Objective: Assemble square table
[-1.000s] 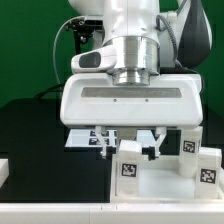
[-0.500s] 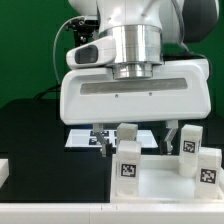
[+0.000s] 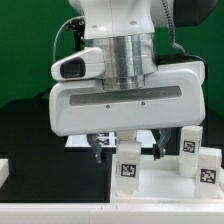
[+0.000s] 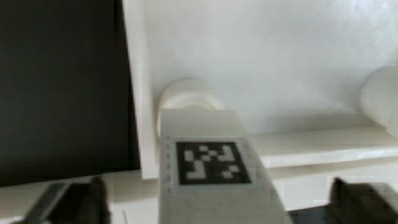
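Note:
The white square slab (image 3: 165, 183) lies at the exterior view's lower right with four white legs standing on it: a near one (image 3: 128, 162), one behind it and two at the right (image 3: 187, 141) (image 3: 207, 165). My gripper (image 3: 128, 148) hangs right above the near leg, open, with one finger (image 3: 97, 146) on each side of it. In the wrist view the gripper (image 4: 217, 205) straddles that leg (image 4: 208, 150), whose tag faces the camera. I see a gap between the leg and each dark fingertip (image 4: 79, 203). The slab (image 4: 267, 50) lies behind, and another leg (image 4: 381, 100) shows at the edge.
The marker board (image 3: 76, 141) lies flat on the black table (image 3: 40, 150) behind the gripper. A white L-shaped piece (image 3: 4, 171) sits at the exterior view's lower left edge. A green wall stands at the back.
The hand has stayed nearly in place. Its fingers have opened wider on either side of the near leg.

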Controlling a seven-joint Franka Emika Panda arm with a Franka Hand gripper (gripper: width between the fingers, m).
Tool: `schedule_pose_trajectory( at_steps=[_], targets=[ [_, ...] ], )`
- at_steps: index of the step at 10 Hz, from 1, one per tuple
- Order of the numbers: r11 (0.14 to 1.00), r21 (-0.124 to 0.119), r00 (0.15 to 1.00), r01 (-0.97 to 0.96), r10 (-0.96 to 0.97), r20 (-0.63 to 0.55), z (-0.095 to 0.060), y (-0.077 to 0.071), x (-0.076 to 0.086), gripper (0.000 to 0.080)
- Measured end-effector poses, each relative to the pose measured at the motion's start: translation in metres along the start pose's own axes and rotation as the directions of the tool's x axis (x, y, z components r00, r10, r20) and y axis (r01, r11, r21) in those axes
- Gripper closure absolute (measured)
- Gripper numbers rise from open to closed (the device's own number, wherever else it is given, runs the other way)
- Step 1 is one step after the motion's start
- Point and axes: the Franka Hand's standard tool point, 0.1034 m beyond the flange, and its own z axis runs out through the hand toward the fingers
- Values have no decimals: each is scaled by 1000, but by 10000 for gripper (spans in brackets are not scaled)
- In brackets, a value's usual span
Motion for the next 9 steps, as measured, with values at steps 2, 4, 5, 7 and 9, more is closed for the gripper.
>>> schedule_pose_trajectory(
  at_steps=[2, 4, 5, 7, 9],
  targets=[
    [1000, 0, 1000, -13, 13, 0, 0, 0, 0, 444],
    [991, 1, 991, -130, 130, 1, 0, 0, 0, 514],
    [979, 2, 979, -203, 203, 1, 1, 0, 0, 514],
    [920, 14, 919, -393, 393, -32, 2, 0, 1, 514],
    [789, 35, 786, -613, 614, -73, 3, -8, 4, 514]
  ],
)
